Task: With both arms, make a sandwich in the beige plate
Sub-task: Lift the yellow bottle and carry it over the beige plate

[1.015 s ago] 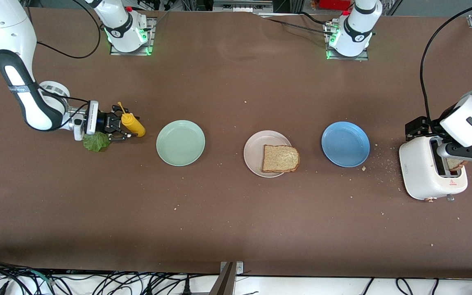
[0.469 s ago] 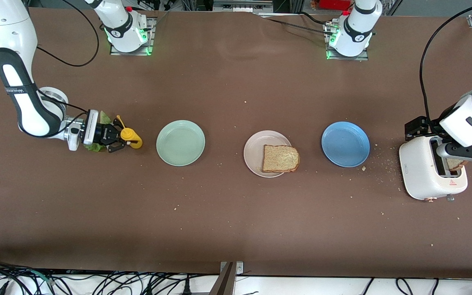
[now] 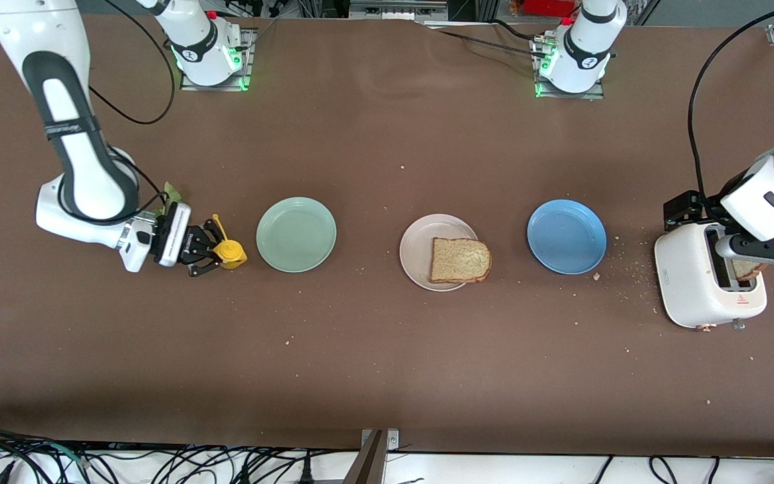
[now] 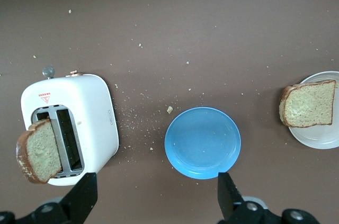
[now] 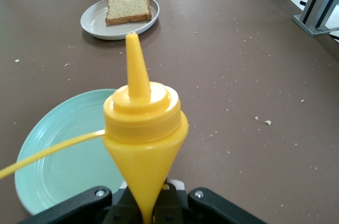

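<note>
The beige plate sits mid-table with one slice of brown bread on it, overhanging the rim toward the left arm's end. My right gripper is shut on a yellow squeeze bottle beside the mint-green plate; in the right wrist view the bottle narrows down between the jaws. A bit of green lettuce shows by the right wrist. My left gripper hangs open over the table beside the white toaster, where a second slice stands in a slot.
A blue plate lies between the beige plate and the toaster. Crumbs are scattered around the toaster and the blue plate. A black cable loops above the toaster.
My right gripper has shut on the yellow bottle and carried it toward the mint-green plate. The right arm now covers most of the lettuce. The left arm has not moved.
</note>
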{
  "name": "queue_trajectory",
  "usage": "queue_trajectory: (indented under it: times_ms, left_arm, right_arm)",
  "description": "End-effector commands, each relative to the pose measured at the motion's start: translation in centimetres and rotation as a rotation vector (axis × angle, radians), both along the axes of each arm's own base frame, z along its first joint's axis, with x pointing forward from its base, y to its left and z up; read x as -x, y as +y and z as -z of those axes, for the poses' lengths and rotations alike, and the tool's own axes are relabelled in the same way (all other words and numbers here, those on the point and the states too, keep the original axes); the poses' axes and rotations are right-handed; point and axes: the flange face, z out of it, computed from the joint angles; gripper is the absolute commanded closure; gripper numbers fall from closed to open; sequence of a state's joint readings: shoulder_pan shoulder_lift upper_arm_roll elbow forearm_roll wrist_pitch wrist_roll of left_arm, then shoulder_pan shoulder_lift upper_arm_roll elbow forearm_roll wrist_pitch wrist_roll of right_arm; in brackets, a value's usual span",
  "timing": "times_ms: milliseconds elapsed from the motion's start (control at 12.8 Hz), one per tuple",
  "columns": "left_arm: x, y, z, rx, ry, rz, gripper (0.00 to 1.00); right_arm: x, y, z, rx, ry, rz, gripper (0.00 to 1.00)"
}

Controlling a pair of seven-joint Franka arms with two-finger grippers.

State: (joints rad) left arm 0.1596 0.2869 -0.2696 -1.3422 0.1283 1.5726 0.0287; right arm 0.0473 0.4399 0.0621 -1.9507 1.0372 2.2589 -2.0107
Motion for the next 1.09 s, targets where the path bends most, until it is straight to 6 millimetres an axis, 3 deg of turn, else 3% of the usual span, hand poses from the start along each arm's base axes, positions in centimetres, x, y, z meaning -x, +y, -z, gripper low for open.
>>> queue_trajectory:
  times_ms: [0, 234, 547, 703, 859, 1015]
  left_arm:
    - [0.5, -0.1, -0.4, 0.022, 0.004, -0.008, 0.00]
    - [0.5, -0.1, -0.5, 0.022, 0.002, -0.008, 0.00]
    - [0.4, -0.1, -0.5, 0.022, 0.001, -0.008, 0.00]
    - [0.4, -0.1, -0.5, 0.022, 0.001, -0.008, 0.00]
    - [0.4, -0.1, -0.4, 0.022, 0.002, -0.008, 0.00]
    - [0.4, -0.1, -0.5, 0.022, 0.001, -0.008, 0.00]
  right_arm:
    - [-2.1, 4.6, -4.6, 0.116, 0.020, 0.062, 1.00]
    - [-3.3, 10.5, -8.0, 0.293, 0.039, 0.141, 1.00]
    - [-1.0, 19.9, -10.0, 0.496, 0.008, 0.217, 1.00]
    - [0.6, 24.6, -10.0, 0.590, -0.027, 0.269, 1.00]
    - [2.0, 28.0, -9.1, 0.662, -0.068, 0.296, 1.00]
    - [3.7, 32.1, -8.0, 0.752, -0.149, 0.241, 1.00]
